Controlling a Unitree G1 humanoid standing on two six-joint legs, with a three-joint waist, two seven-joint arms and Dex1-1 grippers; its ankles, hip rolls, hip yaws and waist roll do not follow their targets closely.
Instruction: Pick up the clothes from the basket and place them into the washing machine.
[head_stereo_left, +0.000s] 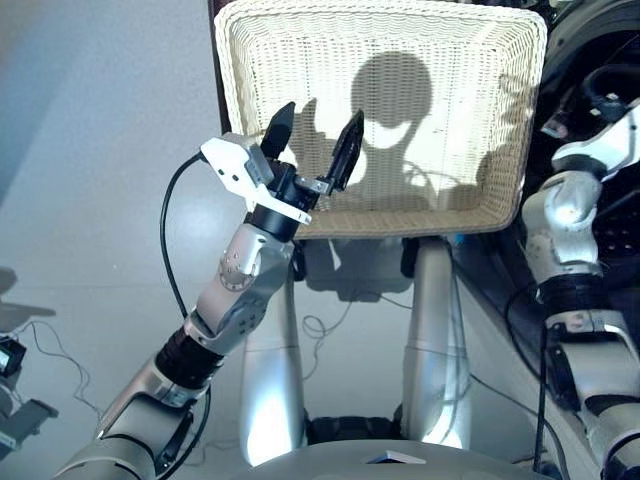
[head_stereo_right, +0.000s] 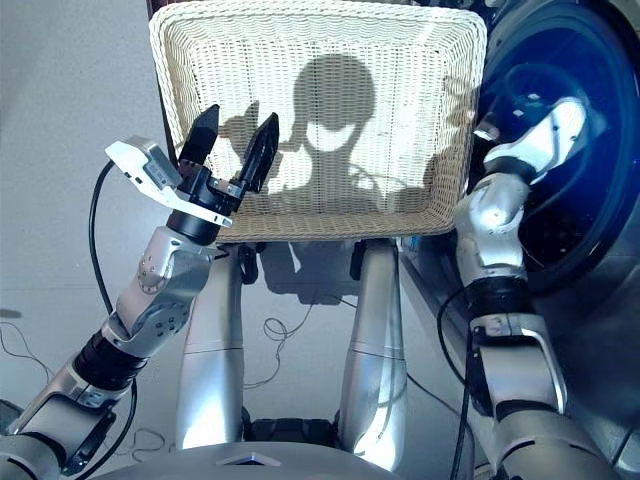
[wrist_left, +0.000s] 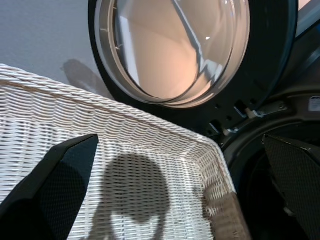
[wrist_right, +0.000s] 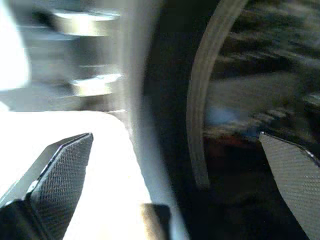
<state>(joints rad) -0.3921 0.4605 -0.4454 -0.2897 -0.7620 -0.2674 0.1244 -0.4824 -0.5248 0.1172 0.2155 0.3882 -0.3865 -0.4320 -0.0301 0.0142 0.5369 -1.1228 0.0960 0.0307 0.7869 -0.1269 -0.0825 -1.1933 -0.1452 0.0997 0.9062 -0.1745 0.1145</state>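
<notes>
Basket (head_stereo_left: 385, 120) over pale grey floor (head_stereo_left: 90, 200)

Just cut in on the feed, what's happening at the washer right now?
The basket is empty: no clothes in it in any view. The left gripper hovers open over its near left part, holding nothing. The right gripper is at the washing machine, at the drum hole, open and empty; dark and reddish shapes show blurred inside. The door stands open behind the basket.
</notes>
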